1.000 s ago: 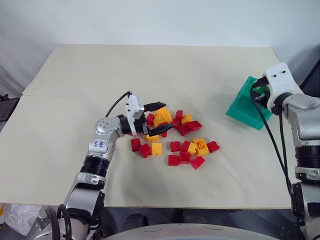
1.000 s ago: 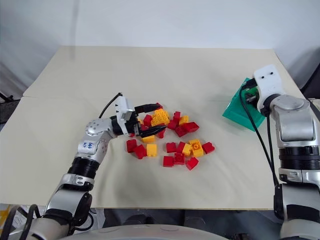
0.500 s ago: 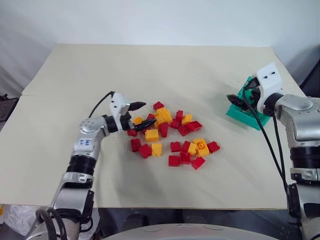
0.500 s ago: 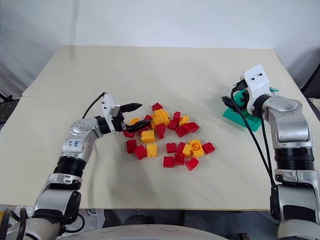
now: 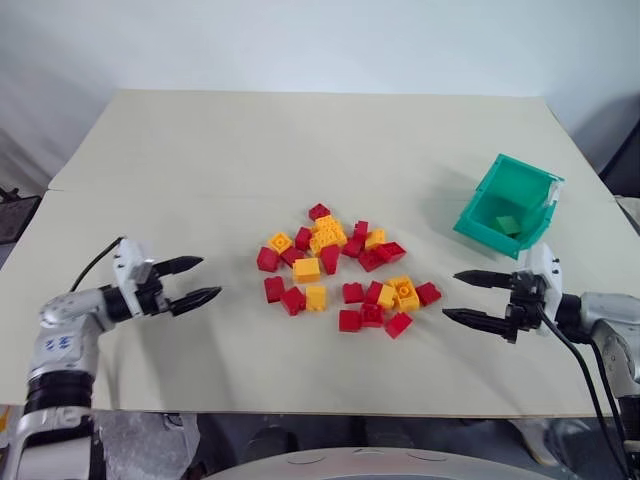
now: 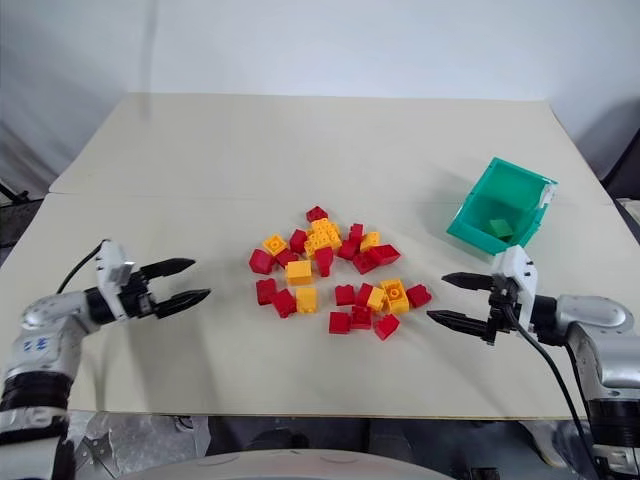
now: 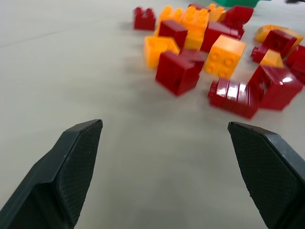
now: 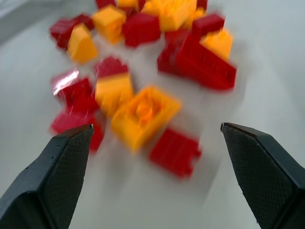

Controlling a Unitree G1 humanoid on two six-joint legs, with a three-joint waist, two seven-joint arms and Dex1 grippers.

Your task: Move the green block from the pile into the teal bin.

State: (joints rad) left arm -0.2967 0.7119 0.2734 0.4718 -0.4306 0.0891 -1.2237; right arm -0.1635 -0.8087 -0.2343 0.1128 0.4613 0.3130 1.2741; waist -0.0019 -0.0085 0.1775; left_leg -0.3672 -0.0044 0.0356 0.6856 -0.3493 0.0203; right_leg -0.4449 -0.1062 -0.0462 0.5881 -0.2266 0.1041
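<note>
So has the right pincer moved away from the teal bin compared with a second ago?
Yes. The right pincer, earlier up at the teal bin, now hangs open nearer the table's front edge, below the bin in the head views, beside the pile. The green block lies inside the bin.

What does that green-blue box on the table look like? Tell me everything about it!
The teal bin looks like shiny plastic, with slanted sides and an open top. A small white label sits on its far right edge. It rests tilted on the pale table, off to the right of the red and yellow pile, apart from it. Inside lies the green block. Nothing else touches the bin; the right end effector hovers open, nearer the robot than the bin.
</note>
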